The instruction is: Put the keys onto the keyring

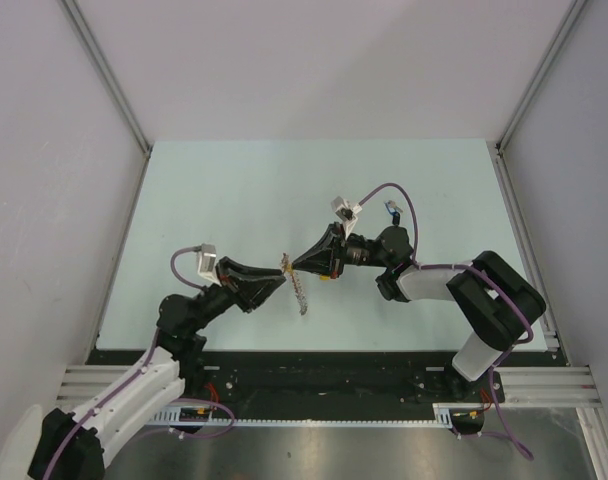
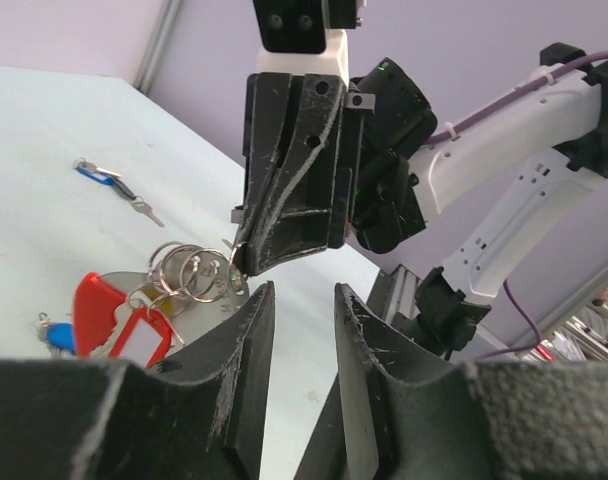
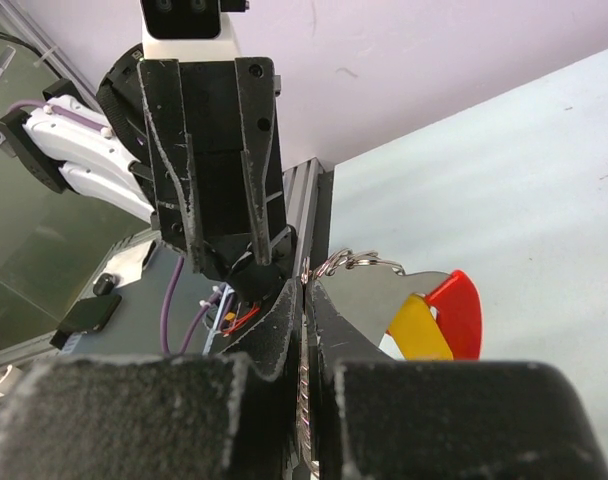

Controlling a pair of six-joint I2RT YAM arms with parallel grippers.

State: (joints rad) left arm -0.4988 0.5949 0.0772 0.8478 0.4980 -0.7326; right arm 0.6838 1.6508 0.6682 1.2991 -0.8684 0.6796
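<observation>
Silver-grey keyring [image 1: 300, 293]: clamped in the right gripper [image 1: 296, 264], aloft between both arms. Left gripper [image 2: 296, 295]: jaws parted, nothing seen between them. Blue-headed key [image 2: 104, 178]: loose on the table [image 2: 44, 130]. Advice: hold the ring steady and grasp the key by its head.

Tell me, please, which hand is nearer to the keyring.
Right. The right hand is shut on the keyring, clamping its coiled strand; the left hand is open, just beside it.
</observation>
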